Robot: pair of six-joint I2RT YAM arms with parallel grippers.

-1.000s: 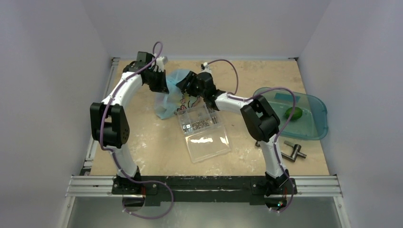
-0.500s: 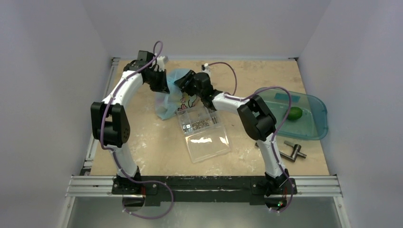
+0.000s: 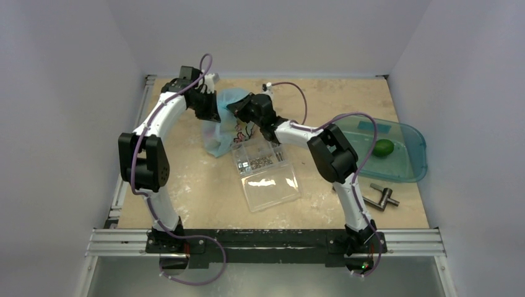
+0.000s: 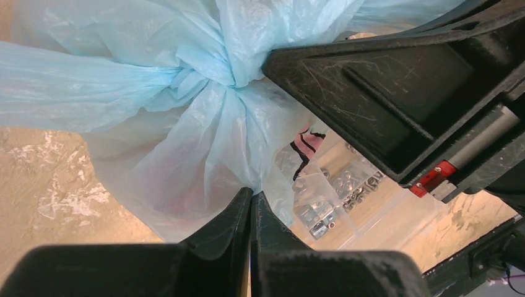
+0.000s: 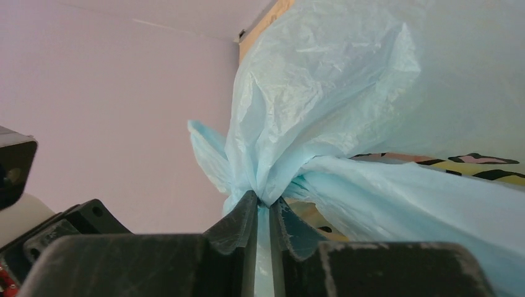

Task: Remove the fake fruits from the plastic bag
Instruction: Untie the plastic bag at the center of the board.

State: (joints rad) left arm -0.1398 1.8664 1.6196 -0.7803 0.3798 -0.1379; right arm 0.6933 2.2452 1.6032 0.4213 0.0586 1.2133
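Observation:
The light-blue plastic bag (image 3: 218, 131) lies at the back centre of the table, knotted at its top (image 4: 218, 73). My left gripper (image 3: 209, 110) is shut on a fold of the bag's film (image 4: 251, 197) just below the knot. My right gripper (image 3: 238, 111) is shut on the bag's bunched neck (image 5: 265, 199) from the other side. The bag (image 5: 347, 93) fills about the right half of the right wrist view, with part of its print showing. A faint reddish tint (image 4: 176, 179) shows through the film; the fruits inside are otherwise hidden. One green fruit (image 3: 384, 147) lies in the teal tray (image 3: 408, 170).
A clear rectangular box (image 3: 265, 170) with small metal parts (image 4: 337, 189) lies open just in front of the bag. A metal tool (image 3: 381, 197) lies at the right front. The teal tray sits at the table's right edge.
My right gripper and forearm have shifted slightly left at the bag's neck. My left gripper has held its place on the bag.

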